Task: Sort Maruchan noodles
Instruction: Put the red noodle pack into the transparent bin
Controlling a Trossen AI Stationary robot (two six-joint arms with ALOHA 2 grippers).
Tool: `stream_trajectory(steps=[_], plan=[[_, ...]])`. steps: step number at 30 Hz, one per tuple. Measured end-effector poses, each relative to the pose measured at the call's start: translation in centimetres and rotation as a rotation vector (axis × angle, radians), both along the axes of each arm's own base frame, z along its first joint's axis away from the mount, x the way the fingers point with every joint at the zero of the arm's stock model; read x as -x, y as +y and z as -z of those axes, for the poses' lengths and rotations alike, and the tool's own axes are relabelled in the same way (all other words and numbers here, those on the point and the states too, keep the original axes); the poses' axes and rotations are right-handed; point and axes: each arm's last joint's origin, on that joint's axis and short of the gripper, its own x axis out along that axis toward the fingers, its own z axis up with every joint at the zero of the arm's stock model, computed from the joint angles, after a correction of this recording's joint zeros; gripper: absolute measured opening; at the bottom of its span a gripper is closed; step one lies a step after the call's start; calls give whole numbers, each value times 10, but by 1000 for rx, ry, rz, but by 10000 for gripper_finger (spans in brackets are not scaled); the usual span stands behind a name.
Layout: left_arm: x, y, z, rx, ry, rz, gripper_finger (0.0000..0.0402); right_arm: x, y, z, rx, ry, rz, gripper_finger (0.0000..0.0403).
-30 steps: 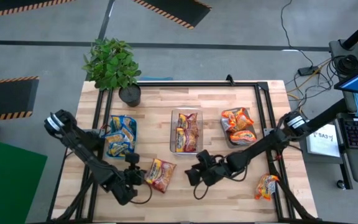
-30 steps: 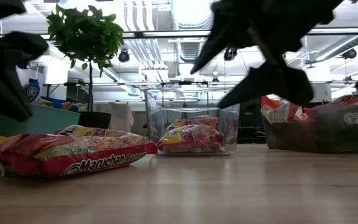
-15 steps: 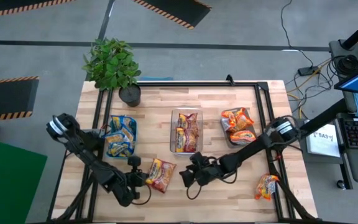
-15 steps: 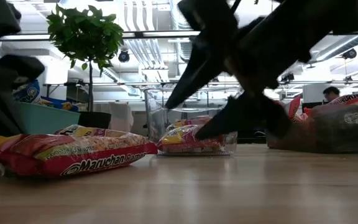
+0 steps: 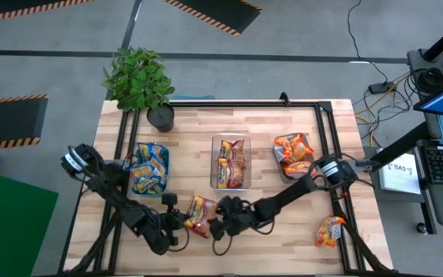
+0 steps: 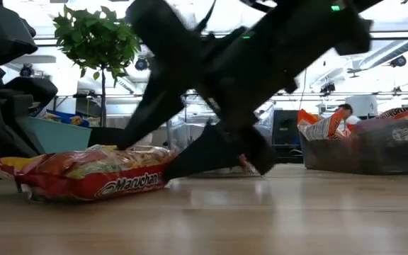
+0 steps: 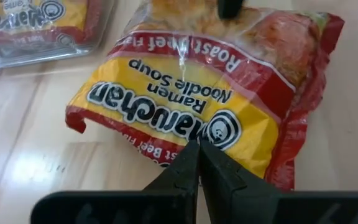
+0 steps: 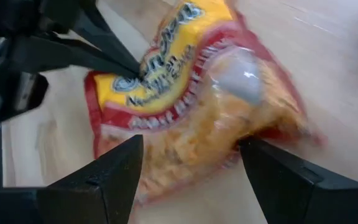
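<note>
A Maruchan packet (image 5: 200,212), yellow with red edges, lies flat on the table near its near edge. It also shows in the low view (image 6: 94,173). My left gripper (image 5: 179,223) is shut at the packet's left side, its tips on the yellow face (image 7: 197,146). My right gripper (image 5: 215,225) is open at the packet's right end, one finger on either side of it (image 8: 191,142). An orange packet (image 5: 331,229) lies alone near the table's right edge. Other packets fill three bins. My left gripper has its shut fingertips (image 7: 190,155) on the packet's yellow printed face beside the logo (image 7: 219,130), near the left edge. The fingers come slanting down from the table's left. The packet lies flat on the table. My right gripper shows one fingertip (image 7: 229,7) against the packet's far-right end; whether it touches I cannot tell.
A teal bin (image 5: 165,165) with blue packets, a clear bin (image 5: 231,138) with maroon ones and a grey bin (image 5: 281,171) with orange ones stand in a row across the table's middle. A potted plant (image 5: 138,81) is at the far left corner. Bare wood lies between packet and bins.
My right gripper has swept toward the table's left, low over the wood, until its open fingers straddle the packet's right end. My left gripper has moved right onto the packet's left side. The packet has shifted a little to the right and turned slightly.
</note>
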Motion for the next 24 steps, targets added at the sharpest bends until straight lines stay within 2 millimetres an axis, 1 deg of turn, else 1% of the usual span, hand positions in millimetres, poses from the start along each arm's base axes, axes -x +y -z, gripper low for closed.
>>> stream_trajectory(steps=[5, 9, 12, 15, 19, 24], plan=[[1, 2, 6, 40, -39, 3, 0, -19, -5, 1, 22, -8, 3, 254], [3, 4, 11, 68, -65, 7, 0, -30, -11, 1, 12, -9, -14, 249], [4, 5, 12, 70, -59, 11, 0, -34, -16, -2, 0, -13, -22, 243], [4, 5, 12, 61, -60, 22, 0, -35, -19, -2, -6, -10, -24, 228], [3, 4, 12, 54, -60, 31, 0, -36, -21, -2, -12, -8, -22, 182], [3, 4, 11, 47, -64, 32, 0, -36, -21, -2, 13, -4, -49, 94]])
